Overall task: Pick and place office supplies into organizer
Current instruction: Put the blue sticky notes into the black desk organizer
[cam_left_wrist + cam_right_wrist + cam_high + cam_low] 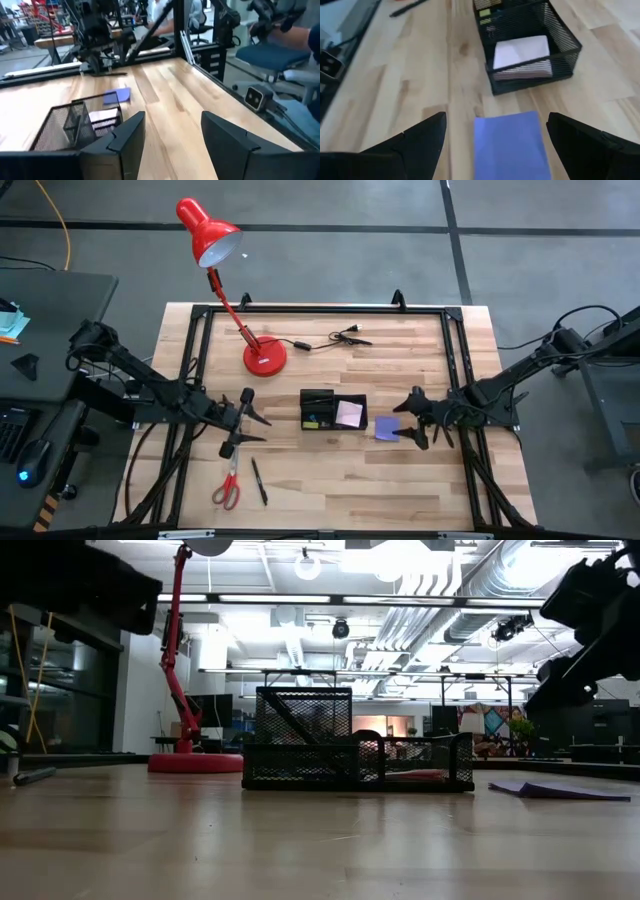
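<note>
The black mesh organizer (320, 409) stands mid-table with a pale pink pad (349, 414) lying in its right compartment (522, 50). A purple pad (386, 428) lies flat on the wood just right of it (510, 145). My right gripper (402, 422) hovers open above that pad (496, 120), one finger on each side, clear of the table in the low view (585, 635). My left gripper (256, 426) is open left of the organizer (173, 116). Red-handled scissors (228, 488) and a black pen (259, 481) lie near the near edge.
A red desk lamp (218, 240) stands on its round base (265, 358) at the far left of the table, with a black cable and plug (335, 338) beside it. A black frame (455, 360) borders the table. Bare wood lies near of the organizer (340, 475).
</note>
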Robot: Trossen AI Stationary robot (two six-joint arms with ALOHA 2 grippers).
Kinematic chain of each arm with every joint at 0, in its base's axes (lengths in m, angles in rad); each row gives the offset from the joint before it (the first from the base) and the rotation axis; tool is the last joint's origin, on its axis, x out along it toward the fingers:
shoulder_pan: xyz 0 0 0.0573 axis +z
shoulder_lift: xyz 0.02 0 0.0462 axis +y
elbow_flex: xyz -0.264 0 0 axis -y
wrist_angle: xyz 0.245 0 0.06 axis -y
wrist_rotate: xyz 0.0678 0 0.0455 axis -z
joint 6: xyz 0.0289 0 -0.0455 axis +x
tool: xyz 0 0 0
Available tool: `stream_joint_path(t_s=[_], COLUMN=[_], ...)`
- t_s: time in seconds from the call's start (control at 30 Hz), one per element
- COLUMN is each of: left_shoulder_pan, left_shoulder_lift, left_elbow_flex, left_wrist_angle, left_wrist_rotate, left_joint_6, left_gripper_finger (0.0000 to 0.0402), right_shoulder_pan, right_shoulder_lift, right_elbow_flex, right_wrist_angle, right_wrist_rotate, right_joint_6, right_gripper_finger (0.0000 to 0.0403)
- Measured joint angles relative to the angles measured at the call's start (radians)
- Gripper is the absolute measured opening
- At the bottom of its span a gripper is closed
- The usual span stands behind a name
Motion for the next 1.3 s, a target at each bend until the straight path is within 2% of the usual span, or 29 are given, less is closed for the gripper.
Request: stream_joint_path(t_s=[0.37, 0.6, 0.7, 0.93, 1.07, 1.3], left_shoulder_pan=[0.000, 0.000, 0.000, 0.000, 0.000, 0.000], left_shoulder_lift=[0.000, 0.000, 0.000, 0.000, 0.000, 0.000], left_elbow_flex=[0.000, 0.000, 0.000, 0.000, 0.000, 0.001], left_wrist_angle=[-0.081, -0.080, -0.080, -0.080, -0.080, -0.079], left_wrist_rotate=[0.000, 0.000, 0.000, 0.000, 0.000, 0.000], left_joint_6=[0.000, -0.001, -0.002, -0.002, -0.002, -0.002], left_gripper_finger=[0.0184, 0.0184, 0.0184, 0.0184, 0.0184, 0.0184], right_shoulder_pan=[0.000, -0.005, -0.006, -0.006, -0.006, -0.005], right_shoulder_lift=[0.000, 0.000, 0.000, 0.001, 0.010, 0.124], right_elbow_flex=[0.000, 0.000, 0.000, 0.000, 0.000, 0.000], right_wrist_angle=[0.077, -0.034, -0.093, -0.127, -0.126, -0.122], right_wrist_rotate=[0.006, 0.036, 0.047, 0.097, 0.100, 0.095], right_joint_6=[0.016, -0.006, 0.046, 0.008, 0.046, 0.099], right_gripper_finger=[0.0336, 0.0338, 0.0338, 0.0339, 0.0339, 0.0339])
